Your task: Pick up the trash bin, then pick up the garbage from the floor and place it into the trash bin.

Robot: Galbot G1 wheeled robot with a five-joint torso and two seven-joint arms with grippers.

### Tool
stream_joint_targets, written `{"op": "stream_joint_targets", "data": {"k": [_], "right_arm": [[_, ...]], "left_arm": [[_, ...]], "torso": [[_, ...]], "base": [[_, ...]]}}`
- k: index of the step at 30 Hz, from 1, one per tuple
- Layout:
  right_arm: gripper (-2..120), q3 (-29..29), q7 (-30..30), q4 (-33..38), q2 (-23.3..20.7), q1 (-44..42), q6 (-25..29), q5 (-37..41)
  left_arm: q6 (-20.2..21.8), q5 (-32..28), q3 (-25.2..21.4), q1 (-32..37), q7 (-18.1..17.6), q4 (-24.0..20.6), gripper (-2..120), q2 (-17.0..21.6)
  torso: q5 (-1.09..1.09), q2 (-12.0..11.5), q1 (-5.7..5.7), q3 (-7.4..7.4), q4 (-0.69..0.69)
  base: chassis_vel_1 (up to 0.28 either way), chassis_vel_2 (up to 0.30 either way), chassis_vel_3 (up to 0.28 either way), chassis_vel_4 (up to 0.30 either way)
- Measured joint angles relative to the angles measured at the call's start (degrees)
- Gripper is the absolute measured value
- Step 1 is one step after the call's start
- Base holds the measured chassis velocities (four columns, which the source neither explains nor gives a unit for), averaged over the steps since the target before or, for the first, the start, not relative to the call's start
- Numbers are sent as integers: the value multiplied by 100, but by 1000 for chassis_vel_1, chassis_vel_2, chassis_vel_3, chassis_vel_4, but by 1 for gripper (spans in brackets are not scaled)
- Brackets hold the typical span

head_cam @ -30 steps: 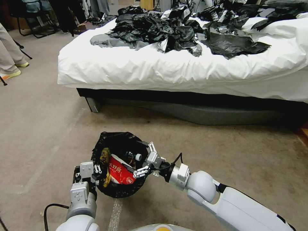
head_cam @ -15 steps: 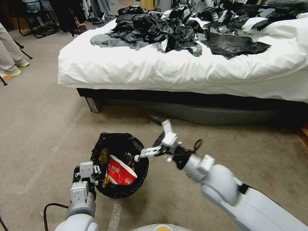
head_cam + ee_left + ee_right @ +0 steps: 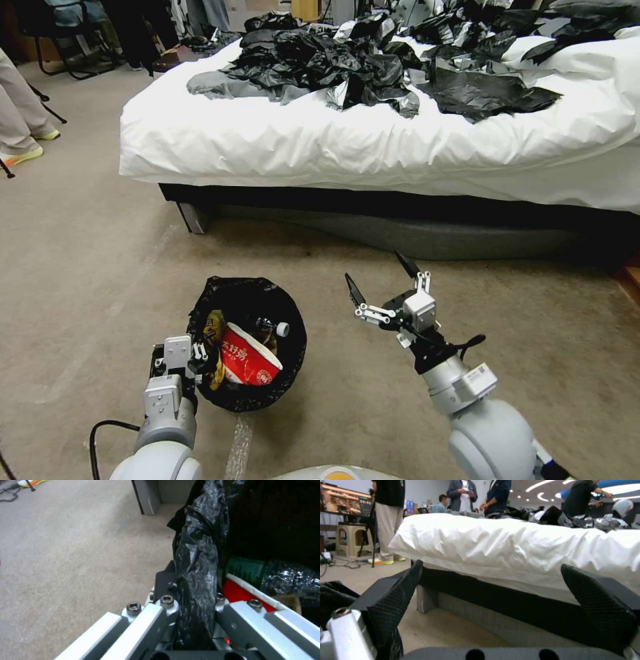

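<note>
My left jaws (image 3: 200, 357) are clamping the left rim of the bin (image 3: 293, 350); from the left wrist I am seeing the black liner (image 3: 196, 575) pinched between the two metal fingers, one inside the rim and one outside. My right jaws (image 3: 383, 283) are gaping wide with nothing between them, hanging over bare floor (image 3: 87, 267) to the right of the bin and apart from it, black pads (image 3: 396, 597) pointing toward the bed (image 3: 373, 143).

The bin is sitting low in front of me, its mouth facing up, bag folded over the rim. Inside it a red-and-white packet (image 3: 248, 357) is lying on top, a yellow wrapper (image 3: 215, 330) is pressing against the wall on my left-jaw side, and a bottle (image 3: 270, 327) with a white cap is lying toward the far side; its green label (image 3: 246, 570) is showing just past the packet in the left wrist view.

Beyond, the white bed is stretching across the room on a dark base, with black plastic sheets (image 3: 373, 63) heaped on top. From the right wrist, the bed's edge is filling the gap between my open pads.
</note>
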Motion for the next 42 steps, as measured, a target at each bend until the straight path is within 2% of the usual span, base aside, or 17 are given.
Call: {"op": "stream_joint_targets", "data": {"k": [8, 19, 42], "right_arm": [[100, -16, -3, -188, 125, 19, 31, -27], [100, 67, -17, -296, -95, 175, 47, 101], [100, 53, -40, -364, -166, 318, -17, 183]], "left_arm": [[7, -25, -28, 61, -3, -67, 1, 42], [32, -25, -29, 62, -4, -102, 1, 35], [61, -64, -51, 28, -4, -115, 1, 60]], "torso": [[0, 0, 0, 0, 0], [0, 0, 0, 0, 0], [0, 0, 0, 1, 0]], "base": [[0, 0, 0, 0], [51, 47, 56, 57], [121, 113, 118, 118]]}}
